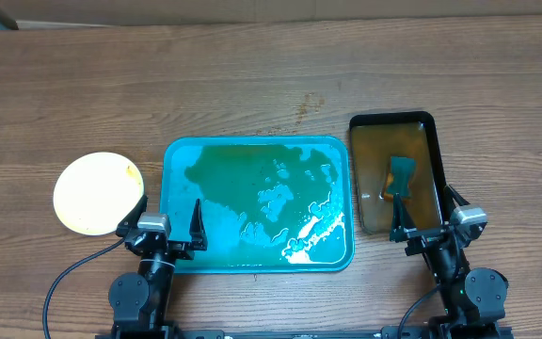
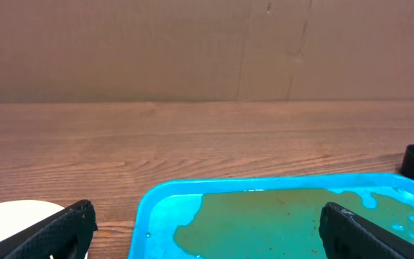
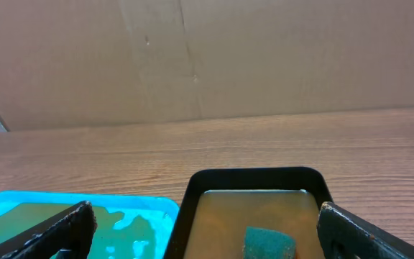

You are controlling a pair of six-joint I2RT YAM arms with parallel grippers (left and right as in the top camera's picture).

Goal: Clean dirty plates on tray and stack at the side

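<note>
Overhead, a plate sits beside the foamy tray [image 1: 342, 155], and my left claw [image 1: 163, 216] and right claw [image 1: 425, 211] hang apart, empty.

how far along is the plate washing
Not done, apparently: the blue tray holds only foam and murky water, and a stained plate lies on the table left of it; any beneath it are hidden. In hand: nothing, the left gripper and right gripper are open, the sponge in the black tray. Left: washing the stained plate.
</note>
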